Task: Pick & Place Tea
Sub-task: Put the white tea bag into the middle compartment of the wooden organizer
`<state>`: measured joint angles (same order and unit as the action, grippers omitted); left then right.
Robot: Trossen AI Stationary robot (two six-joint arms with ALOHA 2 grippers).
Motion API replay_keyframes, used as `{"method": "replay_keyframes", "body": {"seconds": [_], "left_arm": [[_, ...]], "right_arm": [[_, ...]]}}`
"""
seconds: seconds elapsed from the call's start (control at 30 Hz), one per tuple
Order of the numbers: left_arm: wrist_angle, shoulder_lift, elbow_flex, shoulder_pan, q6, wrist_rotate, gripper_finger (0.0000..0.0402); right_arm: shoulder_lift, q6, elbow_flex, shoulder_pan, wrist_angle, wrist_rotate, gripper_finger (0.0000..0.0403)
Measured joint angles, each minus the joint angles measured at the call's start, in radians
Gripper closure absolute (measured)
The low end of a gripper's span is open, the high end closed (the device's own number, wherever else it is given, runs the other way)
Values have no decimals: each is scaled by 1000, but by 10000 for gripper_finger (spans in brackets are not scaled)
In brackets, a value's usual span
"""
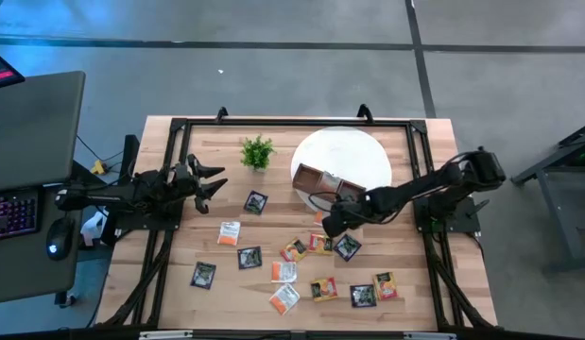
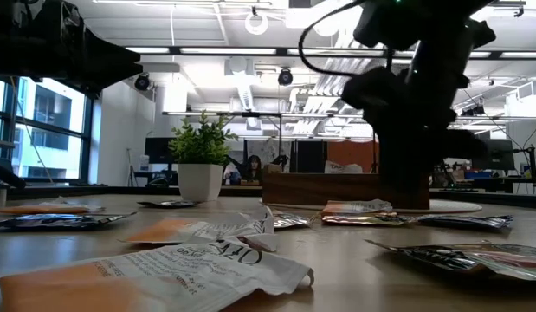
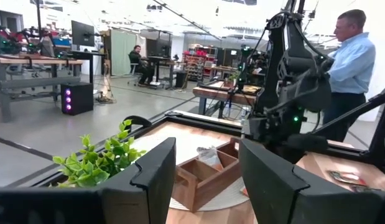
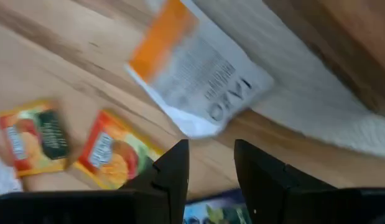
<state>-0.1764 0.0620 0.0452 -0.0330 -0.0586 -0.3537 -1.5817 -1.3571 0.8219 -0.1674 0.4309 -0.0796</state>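
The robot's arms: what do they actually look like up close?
Both arms are dark, nearly black, built of jointed segments. The left gripper ends in two flat, blocky black fingers with angled tips, and the right gripper looks the same. A thin black cable loops beside the right arm, which shows small green lights.

Both arms matte black, jointed segmented links. Left gripper (image 1: pixel 216 181): two flat, blocky black fingers (image 3: pixel 153 177) with squared edges. Right gripper (image 1: pixel 328 223): same black finger pair (image 4: pixel 170 174). Thin black cable loops just behind right fingers; green status LED on right arm body.
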Motion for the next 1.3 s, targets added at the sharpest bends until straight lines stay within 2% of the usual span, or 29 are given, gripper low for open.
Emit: {"method": "replay_keyframes", "body": {"seconds": [0.23,0.57,0.7,0.83,1.03,1.3], "left_arm": [[11,0,0,0,0,0,227],[58,0,0,0,1,0,227],[60,0,0,0,1,-3,227],[60,0,0,0,1,-5,227],[52,0,0,0,1,-8,227],[51,0,0,0,1,-50,227]], "right_arm": [[-32,-41,0,16,19,-70,279],[-91,-61,6,60,-19,-50,279],[-97,-3,4,63,-48,-87,282],[-98,49,4,63,-46,-106,310],[-99,139,2,63,-23,-114,392],[-35,270,-1,61,-24,-98,400]]}}
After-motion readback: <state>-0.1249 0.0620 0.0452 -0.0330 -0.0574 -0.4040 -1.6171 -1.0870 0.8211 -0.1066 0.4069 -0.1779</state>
